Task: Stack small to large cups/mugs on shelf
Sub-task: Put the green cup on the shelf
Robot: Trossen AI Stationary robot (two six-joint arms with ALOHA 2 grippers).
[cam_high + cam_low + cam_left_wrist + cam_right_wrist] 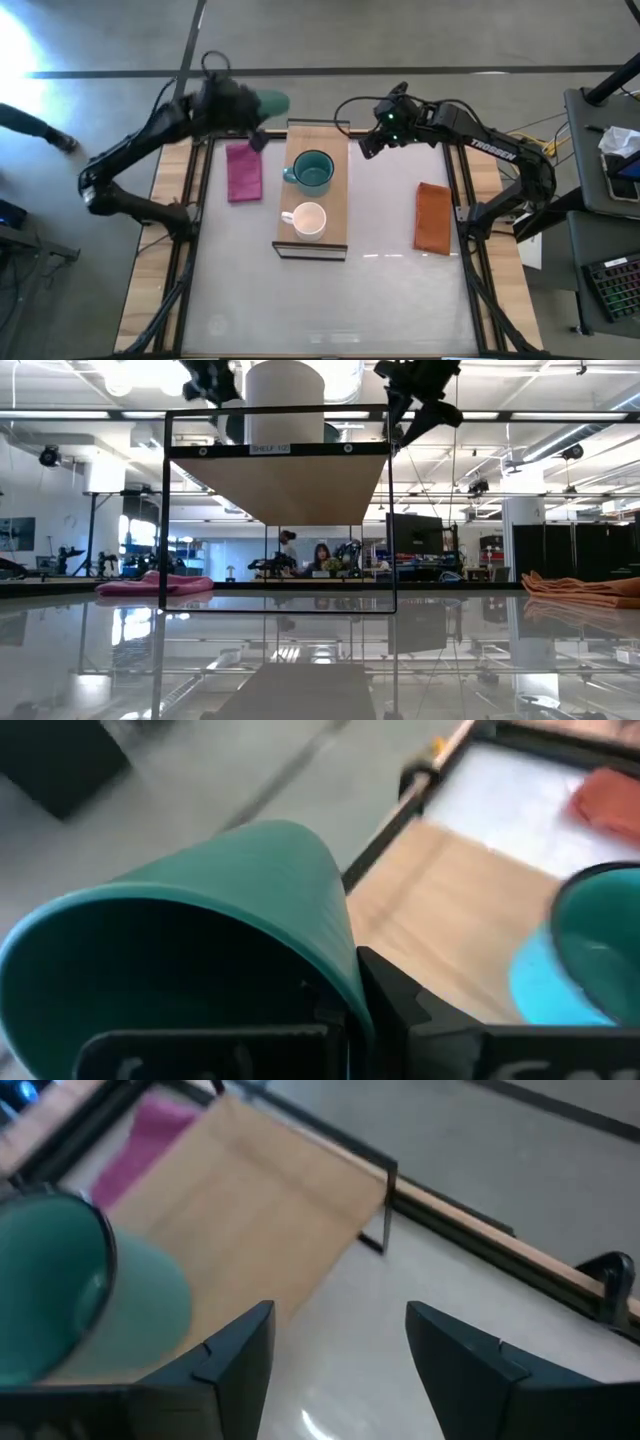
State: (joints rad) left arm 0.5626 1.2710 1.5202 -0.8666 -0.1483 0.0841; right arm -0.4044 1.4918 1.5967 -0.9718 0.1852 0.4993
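Shelf of long light wood (335, 215) carries the wide teal handled mug (312, 172) and, nearer, the white handled mug (309, 220). Left gripper (262, 118) grips the small dark green handleless cup (272, 102) beyond the far-left corner; next, probably handing it to the right gripper. Right gripper (335, 1365) hangs wide.

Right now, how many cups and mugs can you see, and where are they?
3. The teal mug and the white mug stand on the shelf; the green cup is held in the left pincer beyond the shelf's far-left corner.
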